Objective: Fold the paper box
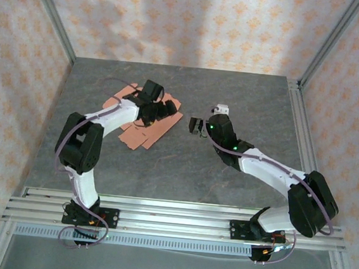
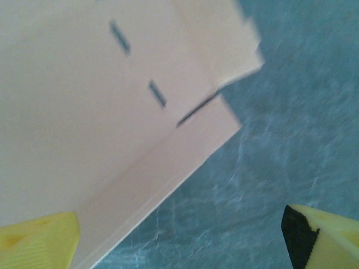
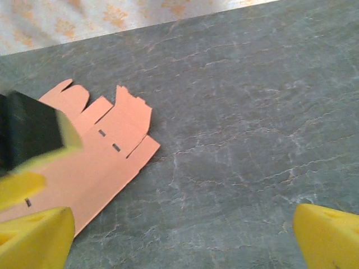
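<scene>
Currently | 1 flat salmon-orange die-cut cardboard sheet (image 1: 146, 133) on grey table (image 1: 226, 177) | 2 grippers: left gripper (image 2: 179, 235) spread over it, right gripper (image 3: 185, 235) spread nearby

No legible text or labels anywhere

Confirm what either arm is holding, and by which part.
Nothing held. Both sets of jaws stand open; the paper box lies unfolded on the table.
</scene>
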`<act>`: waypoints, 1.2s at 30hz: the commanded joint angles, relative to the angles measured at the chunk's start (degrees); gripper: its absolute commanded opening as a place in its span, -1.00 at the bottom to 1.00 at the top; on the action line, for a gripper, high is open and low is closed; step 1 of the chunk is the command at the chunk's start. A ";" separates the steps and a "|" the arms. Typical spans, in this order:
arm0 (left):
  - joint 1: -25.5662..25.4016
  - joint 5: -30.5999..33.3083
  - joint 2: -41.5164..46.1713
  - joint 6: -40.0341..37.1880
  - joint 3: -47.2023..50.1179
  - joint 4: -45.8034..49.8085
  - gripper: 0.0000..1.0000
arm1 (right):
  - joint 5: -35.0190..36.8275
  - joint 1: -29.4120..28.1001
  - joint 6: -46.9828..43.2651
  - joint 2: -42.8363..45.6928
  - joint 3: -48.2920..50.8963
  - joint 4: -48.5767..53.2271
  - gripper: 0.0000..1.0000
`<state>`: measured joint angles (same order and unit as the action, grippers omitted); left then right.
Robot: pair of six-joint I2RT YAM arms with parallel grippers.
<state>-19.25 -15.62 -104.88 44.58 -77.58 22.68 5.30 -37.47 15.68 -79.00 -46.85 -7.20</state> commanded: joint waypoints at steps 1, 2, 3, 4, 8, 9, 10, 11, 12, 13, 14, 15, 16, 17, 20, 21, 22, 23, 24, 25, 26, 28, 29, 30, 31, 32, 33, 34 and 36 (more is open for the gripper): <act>3.98 6.08 1.97 -6.28 -3.18 6.64 0.88 | -1.46 1.20 3.03 1.81 0.27 0.79 0.99; 5.67 6.07 1.53 -7.31 -3.28 6.36 0.88 | -1.92 1.42 3.19 1.62 0.18 0.92 0.99; 7.16 6.17 0.76 -8.12 -3.63 6.28 0.87 | -2.37 1.51 3.36 1.43 0.10 0.95 0.99; 8.90 6.02 -0.29 -9.03 -4.48 6.87 0.85 | -2.93 1.66 3.69 1.18 -0.03 0.96 0.99; 14.89 5.25 -4.18 -13.43 -7.84 6.73 0.70 | -4.99 1.78 5.09 -0.14 -0.61 1.40 0.99; 15.91 4.57 -6.78 -13.64 -8.82 6.88 0.67 | -5.31 1.87 5.38 -0.48 -0.61 1.40 0.99; 17.03 3.80 -8.27 -14.78 -10.09 7.50 0.64 | -5.65 1.88 5.69 -0.77 -0.62 1.22 0.99; 17.70 3.00 -9.53 -15.54 -11.01 7.71 0.61 | -5.94 1.88 5.93 -1.02 -0.61 1.12 0.99; 17.95 2.52 -10.46 -15.80 -11.55 7.75 0.60 | -6.04 1.88 6.18 -1.17 -0.61 1.14 0.99; 18.11 1.97 -11.44 -16.01 -12.03 7.74 0.60 | -6.16 1.88 6.35 -1.33 -0.53 1.01 0.99; 18.10 1.33 -12.50 -16.13 -12.31 7.59 0.60 | -6.18 1.88 6.53 -1.49 -0.44 0.96 0.99; 18.11 0.35 -13.41 -16.02 -12.45 7.39 0.59 | -6.27 1.88 6.52 -1.50 -0.40 0.88 0.99; 18.16 -0.78 -14.58 -15.66 -12.65 7.76 0.58 | -6.28 1.88 6.56 -1.66 -0.31 0.87 0.99; 18.10 -1.85 -15.57 -15.12 -12.70 8.41 0.57 | -6.42 1.83 6.62 -1.77 -0.26 0.85 0.99; 17.83 -2.81 -14.83 -12.33 -8.17 6.68 0.56 | -6.47 1.88 6.54 -1.39 -0.35 1.78 0.99; 17.65 -2.64 -14.27 -11.65 -6.64 6.24 0.56 | -6.13 1.88 6.55 -1.20 -0.26 2.05 0.99; 17.42 -2.45 -13.63 -11.05 -4.74 5.91 0.57 | -5.70 1.83 6.51 -0.98 -0.22 2.50 0.99; 17.08 -2.40 -12.78 -10.15 -2.89 5.69 0.58 | -5.41 1.92 6.47 -0.87 -0.25 2.92 0.99; 16.76 -2.40 -11.84 -9.49 -0.85 5.11 0.59 | -5.19 1.94 6.52 -0.87 -0.33 3.35 0.99; 16.38 -2.40 -10.55 -8.51 1.84 4.01 0.60 | -5.05 2.00 6.47 -1.03 -0.63 4.08 0.99; 15.82 -2.73 -9.14 -7.22 4.59 2.48 0.59 | -4.92 2.21 6.67 -1.16 -1.08 5.08 0.99; 14.52 -2.70 -6.06 -4.89 8.96 0.27 0.61 | -4.73 2.53 7.18 -1.82 -2.37 7.26 0.99; 13.60 -2.22 -4.92 -3.62 10.94 -0.59 0.61 | -4.52 2.67 7.76 -2.22 -3.04 8.45 0.99; 12.74 -1.65 -2.45 -2.27 12.63 -1.44 0.62 | -4.18 2.83 8.30 -2.49 -3.60 9.50 0.99; 11.96 -0.91 -0.95 -0.26 14.68 -2.21 0.63 | -4.05 3.00 8.72 -2.89 -4.12 10.32 0.99; 11.33 -0.87 0.22 1.98 16.68 -3.55 0.63 | -4.23 3.07 8.79 -3.37 -4.53 10.87 0.99; 10.64 -2.05 1.39 4.97 19.13 -6.18 0.63 | -4.25 3.19 8.75 -3.83 -4.97 11.52 0.99; 9.83 -3.11 2.42 7.59 21.30 -8.53 0.63 | -3.88 3.19 8.96 -4.16 -5.33 12.44 0.99; 7.32 -2.40 4.54 11.33 24.13 -11.20 0.63 | -3.72 3.27 9.10 -4.73 -5.70 13.93 0.99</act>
<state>-9.69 -17.39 -101.14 46.92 -58.00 13.80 -0.21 -34.44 23.59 -83.00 -50.92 2.24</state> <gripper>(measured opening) 0.815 0.993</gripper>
